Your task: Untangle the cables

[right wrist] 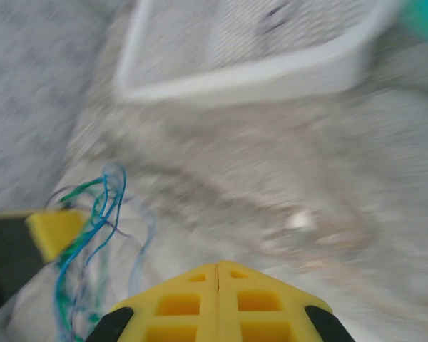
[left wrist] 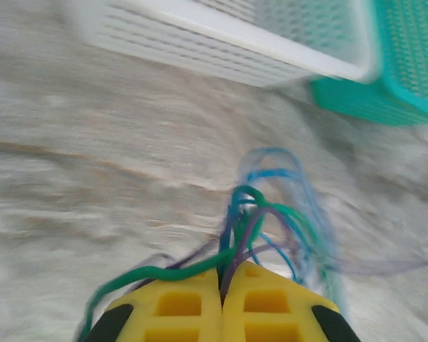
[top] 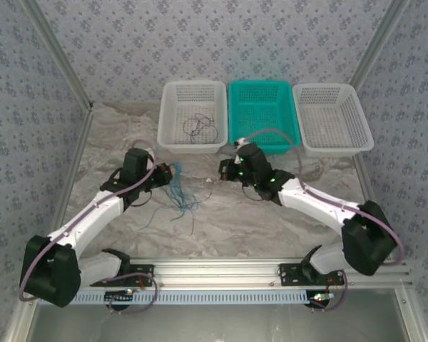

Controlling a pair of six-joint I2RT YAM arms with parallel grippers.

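Over the crumpled cloth (top: 271,221), one dark cable (top: 198,127) lies in the white basket (top: 192,147); my left gripper (left wrist: 221,281) pinches the unsorted blue-green tangle (left wrist: 271,214), and my right gripper (right wrist: 218,269) is pressed together, empty.

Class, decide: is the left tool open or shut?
Shut on the cables: the left tool's yellow fingers meet, with coloured strands pinched between them.

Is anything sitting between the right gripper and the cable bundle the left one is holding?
Only small bits. From above, a small white bit and a few stray thin strands lie on the wrinkled cloth between the right gripper and the cables hanging from the left gripper. The right jaws are shut, so they would need opening before a grab.
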